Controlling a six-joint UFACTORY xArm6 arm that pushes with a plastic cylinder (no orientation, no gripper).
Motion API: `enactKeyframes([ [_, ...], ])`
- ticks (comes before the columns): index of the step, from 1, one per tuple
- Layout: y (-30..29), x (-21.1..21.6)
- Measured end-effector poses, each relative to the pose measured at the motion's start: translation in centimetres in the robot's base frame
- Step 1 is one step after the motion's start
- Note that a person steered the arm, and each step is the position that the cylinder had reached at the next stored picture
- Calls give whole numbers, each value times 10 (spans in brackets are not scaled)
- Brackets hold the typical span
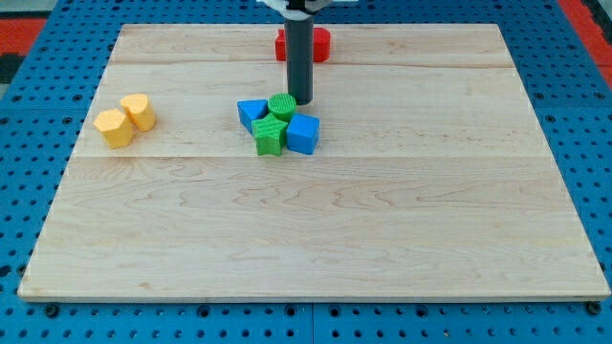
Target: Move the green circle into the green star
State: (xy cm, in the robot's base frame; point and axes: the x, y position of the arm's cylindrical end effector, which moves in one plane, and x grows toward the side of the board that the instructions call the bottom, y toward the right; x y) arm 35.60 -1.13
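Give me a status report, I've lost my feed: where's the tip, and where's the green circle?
My tip at green circle's right edge. Circle touching green star just below it. Blue blocks flank the pair, none between.

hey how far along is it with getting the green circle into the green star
Looks done: the green circle sits at the view's top edge of the green star and appears to touch it, in a cluster with two blue blocks.
In hand: my tip rests just at the circle's right, seemingly in contact.
Left: probably nothing, or a slight nudge if a gap remains; the view cannot settle that.
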Motion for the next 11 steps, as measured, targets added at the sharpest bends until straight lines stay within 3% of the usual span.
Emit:
enactKeyframes([
  [1, 26, 0],
  [3, -23, 11],
  [5, -36, -3],
  [7, -49, -45],
  [11, -48, -45],
])
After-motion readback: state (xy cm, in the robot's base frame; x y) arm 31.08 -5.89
